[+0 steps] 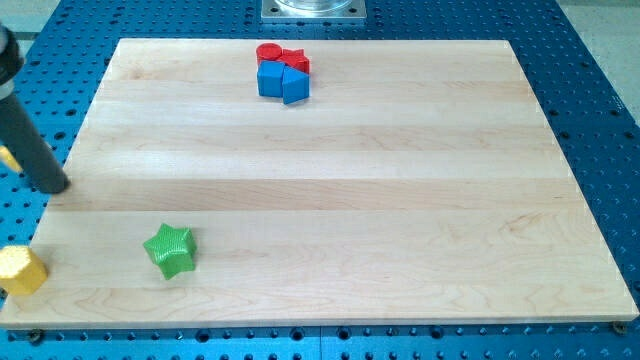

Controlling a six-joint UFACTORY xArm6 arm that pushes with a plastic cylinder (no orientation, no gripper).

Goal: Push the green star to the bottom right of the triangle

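The green star [169,250] lies on the wooden board [400,200] near its bottom left corner. A blue triangle-like block [295,87] sits at the board's top middle, touching a blue cube [270,80] on its left. A red cylinder [268,52] and a red star-like block [295,61] sit just above them. My tip [56,188] is at the board's left edge, up and to the left of the green star and well apart from it. The rod slants up to the view's top left corner.
A yellow block [20,270] lies at the view's left, on the board's bottom left corner. A second yellow piece [8,157] shows partly behind the rod. A metal mount [314,9] is at the view's top.
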